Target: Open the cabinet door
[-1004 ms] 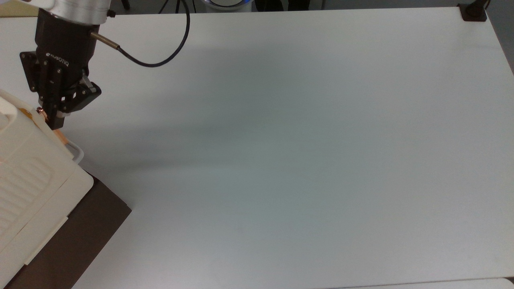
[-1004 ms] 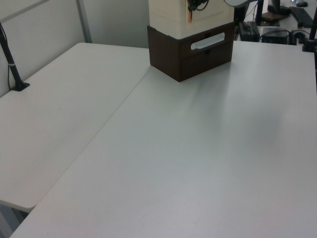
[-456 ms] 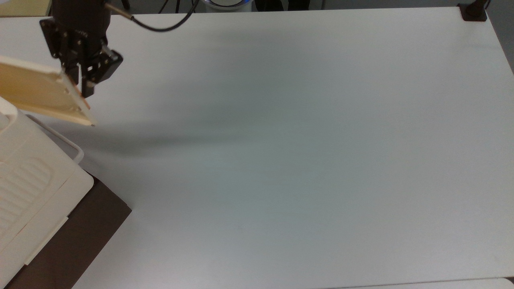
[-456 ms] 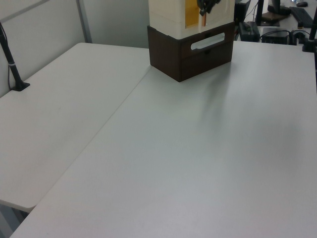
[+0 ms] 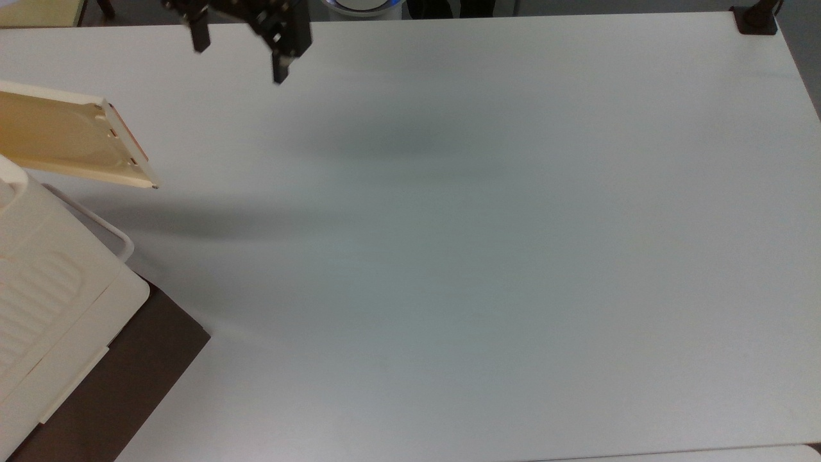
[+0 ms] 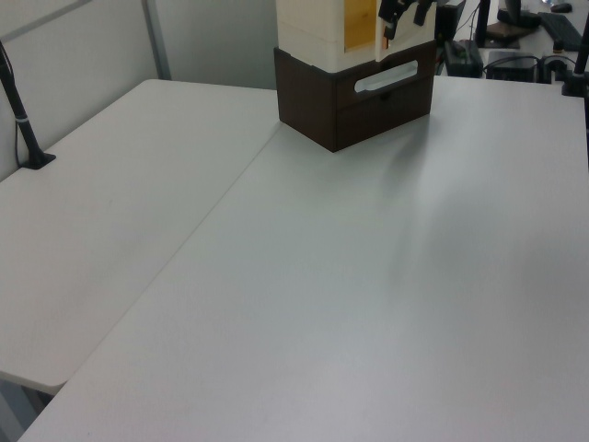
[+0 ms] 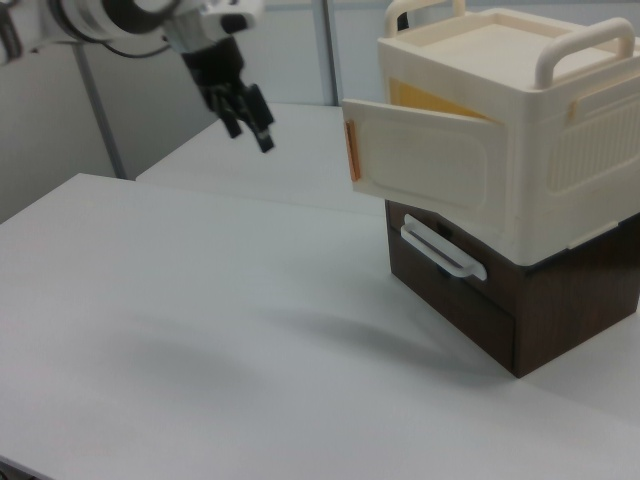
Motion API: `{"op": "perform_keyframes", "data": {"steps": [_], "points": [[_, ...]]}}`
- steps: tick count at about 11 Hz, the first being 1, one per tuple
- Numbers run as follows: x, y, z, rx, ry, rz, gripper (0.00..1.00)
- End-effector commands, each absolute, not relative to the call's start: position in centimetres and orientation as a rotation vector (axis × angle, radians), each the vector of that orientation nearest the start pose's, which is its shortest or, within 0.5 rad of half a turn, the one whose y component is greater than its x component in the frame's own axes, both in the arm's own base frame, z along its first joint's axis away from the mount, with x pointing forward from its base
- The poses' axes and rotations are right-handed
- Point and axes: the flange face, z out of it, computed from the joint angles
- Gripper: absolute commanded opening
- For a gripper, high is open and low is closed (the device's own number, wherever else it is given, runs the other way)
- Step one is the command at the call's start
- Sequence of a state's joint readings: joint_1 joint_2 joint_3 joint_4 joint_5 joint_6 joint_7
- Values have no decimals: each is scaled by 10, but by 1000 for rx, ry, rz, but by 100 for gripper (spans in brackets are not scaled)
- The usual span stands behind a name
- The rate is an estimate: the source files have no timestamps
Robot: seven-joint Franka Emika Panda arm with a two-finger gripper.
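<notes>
The cabinet (image 5: 45,282) is a cream-white box with ribbed grooves on its side, at the top view's left edge. Its cabinet door (image 5: 64,138) stands swung outward, the orange strip (image 5: 126,137) on its free edge. The right view shows the door (image 7: 425,165) ajar with a yellow interior behind it. My gripper (image 5: 238,54) hangs open near the table's far edge, to the top view's right of the door and apart from it, with nothing between its fingers. In the right view the gripper (image 7: 250,130) is to the right view's left of the orange strip (image 7: 353,150).
The cabinet sits on a dark brown drawer box that carries a white loop handle (image 7: 440,250). The white table (image 5: 481,256) stretches wide to the top view's right. A dark clamp (image 5: 757,19) sits at the far right corner.
The door swung out from shut to wide open with my gripper on its orange edge. My gripper has since let go, opened, and moved up and to the top view's right.
</notes>
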State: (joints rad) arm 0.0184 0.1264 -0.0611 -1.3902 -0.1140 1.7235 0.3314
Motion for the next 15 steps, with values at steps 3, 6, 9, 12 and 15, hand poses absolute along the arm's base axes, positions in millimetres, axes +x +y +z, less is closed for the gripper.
{"op": "perform_keyframes", "data": {"steps": [3,6,9,12,15], "points": [[609,-29,707,-3059,498,-671,100],[625,-51,716,-2990,533,-900,100],[644,-91,706,-2933,606,-1069,100],[663,-117,678,-2934,641,-1111,100],[673,-132,657,-2946,655,-1113,100]]}}
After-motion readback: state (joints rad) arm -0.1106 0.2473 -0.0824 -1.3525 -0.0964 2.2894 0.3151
